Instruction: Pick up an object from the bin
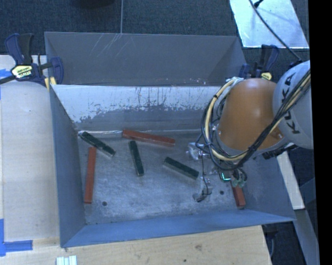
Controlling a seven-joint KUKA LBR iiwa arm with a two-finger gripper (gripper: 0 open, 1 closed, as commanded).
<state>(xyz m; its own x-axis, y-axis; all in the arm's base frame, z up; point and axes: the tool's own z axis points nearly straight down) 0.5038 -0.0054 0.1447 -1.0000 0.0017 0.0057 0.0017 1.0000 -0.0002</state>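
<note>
My gripper (202, 194) hangs low over the right part of the bin floor, its thin fingers reaching down below the orange cover. Nothing shows between them. A dark green stick (180, 168) lies just up and left of the fingers, slanted. A short red-brown stick (238, 197) lies right of the gripper by the bin's right wall, partly hidden by the arm.
Further left lie another dark green stick (136, 158), a long red-brown stick (148, 137) along the back wall, a dark green stick (97, 143) in the back left corner and a red-brown stick (90, 175) by the left wall. The arm covers the bin's right side.
</note>
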